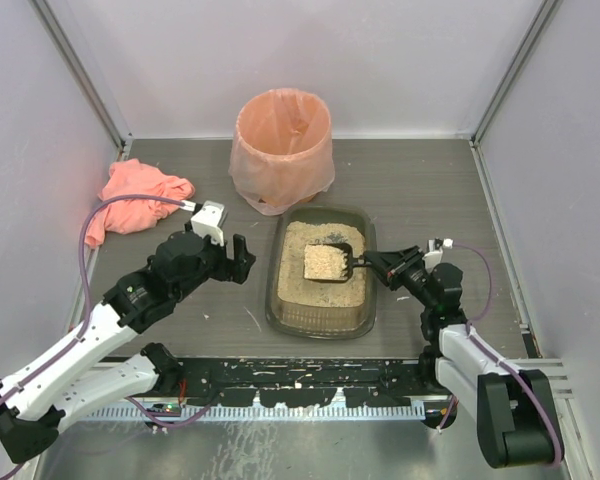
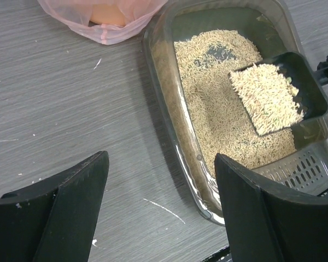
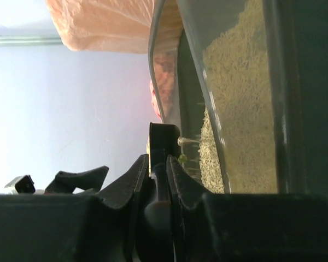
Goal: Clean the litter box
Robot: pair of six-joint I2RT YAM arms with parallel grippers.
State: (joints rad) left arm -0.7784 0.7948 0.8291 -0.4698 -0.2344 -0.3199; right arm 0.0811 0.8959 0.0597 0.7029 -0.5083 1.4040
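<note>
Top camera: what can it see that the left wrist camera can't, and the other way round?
Only the top camera shows the pink cloth, the whole round bin, both arms, and the right claw holding the black scoop. Only the left wrist camera shows single grains up close. Both show the litter box, the scoop heaped with litter above it, the bin's peach bag and the open left claw.
</note>
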